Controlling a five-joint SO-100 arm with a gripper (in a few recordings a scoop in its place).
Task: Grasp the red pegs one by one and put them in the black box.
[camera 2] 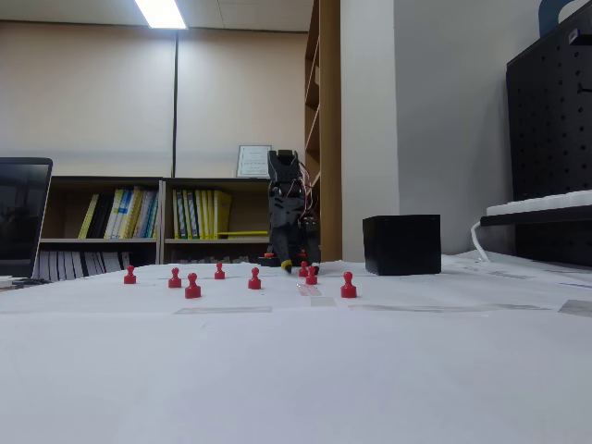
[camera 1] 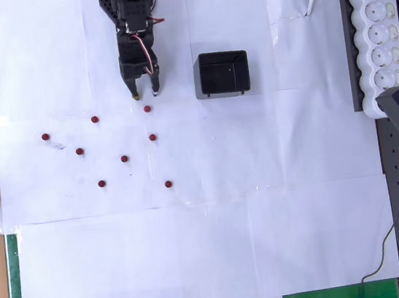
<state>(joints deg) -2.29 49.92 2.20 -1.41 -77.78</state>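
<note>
I see the hand [camera 1: 145, 94] with fingers apart, empty, just above the nearest of eight red pegs [camera 1: 147, 109]; black box [camera 1: 223, 73] sits right, open paper between.

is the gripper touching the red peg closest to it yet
Apart. In the overhead view, white paper shows between the gripper fingertips and the nearest red peg, which stands just below them in the picture.

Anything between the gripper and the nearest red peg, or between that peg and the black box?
Nothing visible. In the overhead view the gripper hangs just above the nearest red peg, with bare white paper between them. From that peg to the black box on the right the paper is bare too; the other red pegs lie lower and to the left.
</note>
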